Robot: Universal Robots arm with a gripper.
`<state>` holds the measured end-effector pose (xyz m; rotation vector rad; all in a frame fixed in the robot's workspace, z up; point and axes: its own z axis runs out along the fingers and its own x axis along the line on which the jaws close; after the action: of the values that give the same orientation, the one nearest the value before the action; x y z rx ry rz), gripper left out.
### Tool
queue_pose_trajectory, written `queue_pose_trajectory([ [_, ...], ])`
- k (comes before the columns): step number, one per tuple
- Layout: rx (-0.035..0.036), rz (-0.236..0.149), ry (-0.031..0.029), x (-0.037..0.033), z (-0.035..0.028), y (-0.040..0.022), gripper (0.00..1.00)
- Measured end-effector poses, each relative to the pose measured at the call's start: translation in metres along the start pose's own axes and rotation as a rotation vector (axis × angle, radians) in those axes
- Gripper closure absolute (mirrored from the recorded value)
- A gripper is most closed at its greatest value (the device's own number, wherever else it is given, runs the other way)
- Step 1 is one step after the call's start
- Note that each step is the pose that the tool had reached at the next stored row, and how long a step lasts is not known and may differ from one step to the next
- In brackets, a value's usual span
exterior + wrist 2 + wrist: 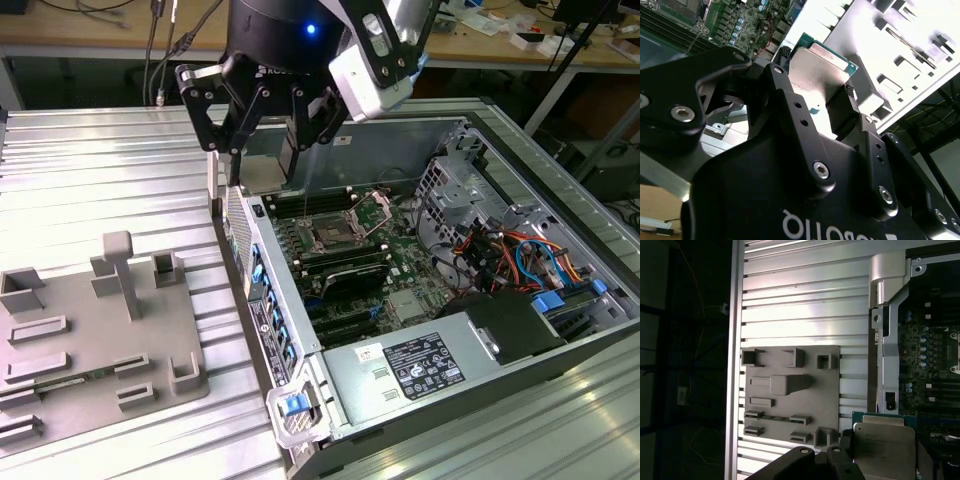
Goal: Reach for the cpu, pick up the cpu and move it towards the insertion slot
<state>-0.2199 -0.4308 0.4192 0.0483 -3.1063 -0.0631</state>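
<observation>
Second wrist view: gripper [821,85] w/ 2 black fingers [781,75] closed partway on 1 cpu [816,70], pinched at opposite edges; silvery plate w/ green rim sits between the jaws, clear of any surface. First wrist view: same cpu [885,445] at the jaws, over the case edge. Exterior view: gripper [262,165] hangs above the near wall of 1 open computer case [300,380]. Beyond the jaws, inside the case, 1 insertion slot [331,236] on the green motherboard [395,270], silver frame, dark centre, well apart from the cpu. Other side of the jaws, 1 grey fixture plate [90,340] w/ several holder blocks lies on the ribbed metal table [100,180].
</observation>
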Motion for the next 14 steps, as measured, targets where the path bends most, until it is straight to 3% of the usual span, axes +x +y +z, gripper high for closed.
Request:
queue_pose_trajectory([
  [14,0.0,0.0,0.0,-0.0169,-0.0006,-0.0005,0.45],
])
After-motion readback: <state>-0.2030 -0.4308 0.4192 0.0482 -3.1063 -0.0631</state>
